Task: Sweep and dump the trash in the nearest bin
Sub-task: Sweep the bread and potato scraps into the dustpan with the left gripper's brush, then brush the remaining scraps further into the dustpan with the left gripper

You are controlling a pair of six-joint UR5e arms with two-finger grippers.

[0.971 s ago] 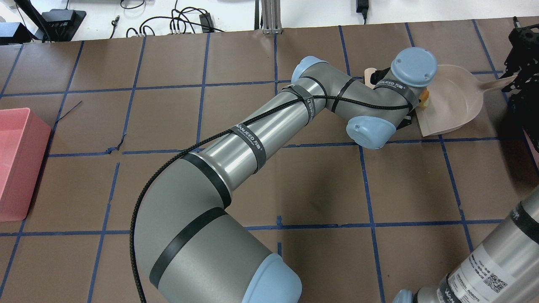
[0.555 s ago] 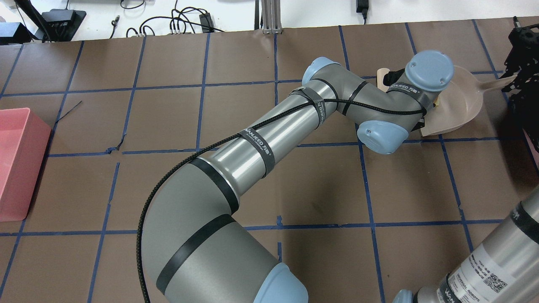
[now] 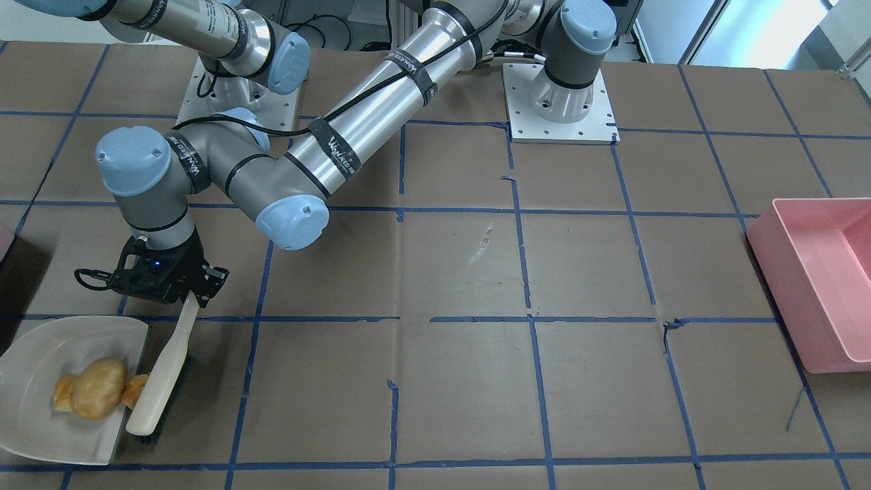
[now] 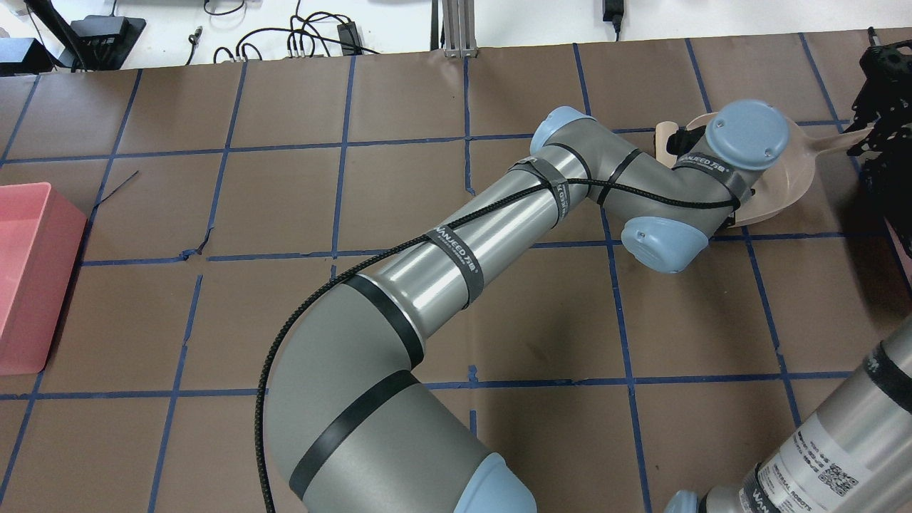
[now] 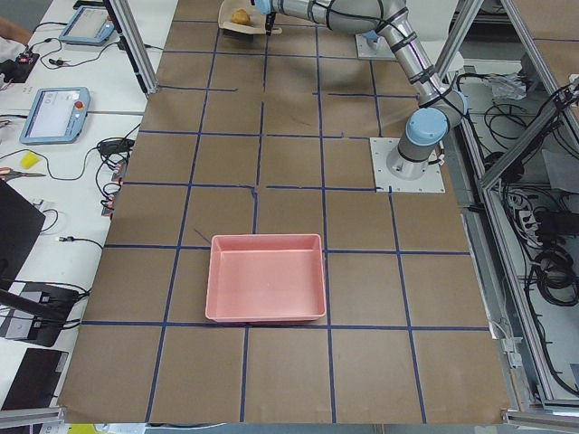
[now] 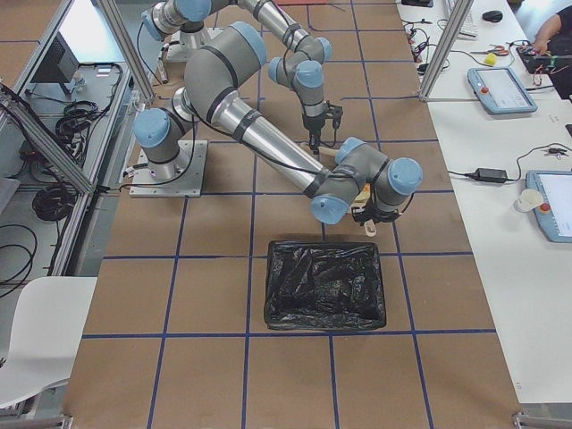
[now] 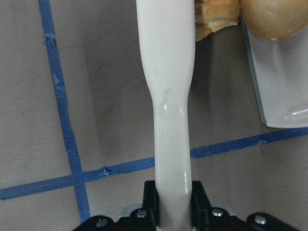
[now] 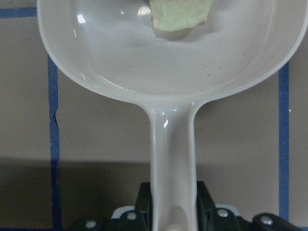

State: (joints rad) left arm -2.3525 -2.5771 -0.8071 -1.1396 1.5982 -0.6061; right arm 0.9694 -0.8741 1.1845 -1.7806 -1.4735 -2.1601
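Observation:
The pale dustpan (image 3: 34,422) lies flat at the table's right end. The tan-brown potato lump (image 3: 97,396) sits in it, and the orange-yellow chunk (image 3: 138,388) lies at its mouth against the brush (image 3: 160,374). The right wrist view shows the pale green cube (image 8: 180,14) deep in the pan (image 8: 168,67). My left gripper (image 3: 184,289) is shut on the white brush handle (image 7: 168,120), with the brush head at the pan's open edge. My right gripper (image 8: 173,207) is shut on the dustpan handle (image 4: 841,139).
A bin lined with a black bag (image 6: 326,286) stands on the table at its right end, close to the dustpan. A pink bin (image 4: 28,278) stands at the far left end. My left arm (image 4: 456,249) stretches across the middle of the table.
My left arm has swept the brush rightwards in the overhead view, up to the dustpan's mouth. Its wrist now covers more of the pan and hides the orange chunk there. The dustpan has not moved.

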